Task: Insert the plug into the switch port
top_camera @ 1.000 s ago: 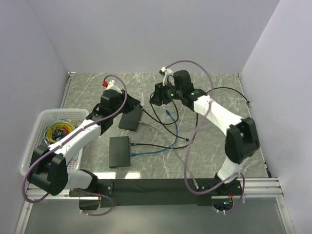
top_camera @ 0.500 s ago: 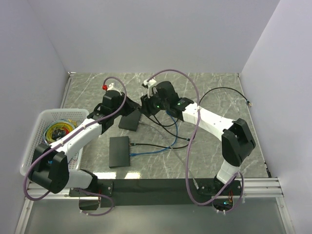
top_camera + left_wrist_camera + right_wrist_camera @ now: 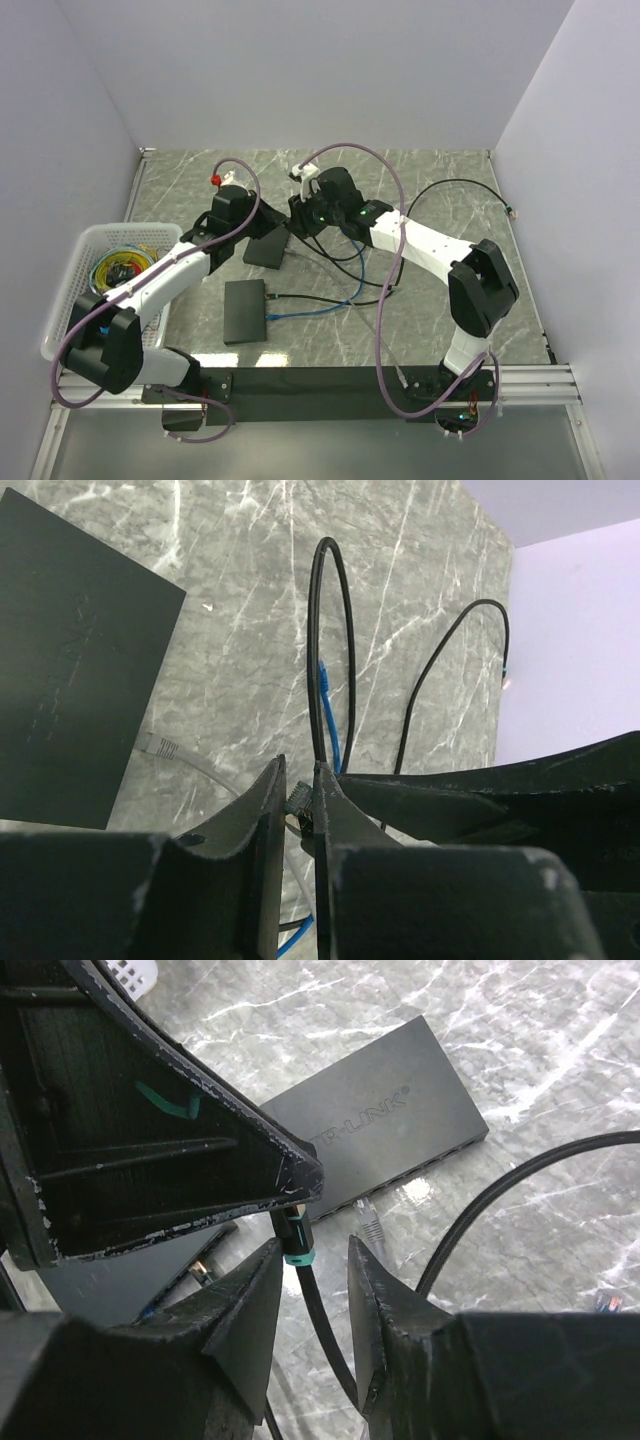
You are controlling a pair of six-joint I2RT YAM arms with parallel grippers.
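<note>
You look down on a grey table (image 3: 450, 170) veined white, black switches (image 3: 246, 310) and a white basket (image 3: 75, 262). Beside a blue cable (image 3: 327, 705) and a black cable (image 3: 468, 1210), the black plug (image 3: 294, 1235) wears a teal band.

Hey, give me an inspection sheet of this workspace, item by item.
Surface: grey marble table.
Job's things: far switch, near switch, both black; plug off the table.
Clutter: white basket of coiled wires, left edge.
Grippers: left gripper shut on plug; right gripper open, straddling the cable behind it.
Cables: black cable loops from plug; blue cable right of near switch.
Surroundings: plain walls.
</note>
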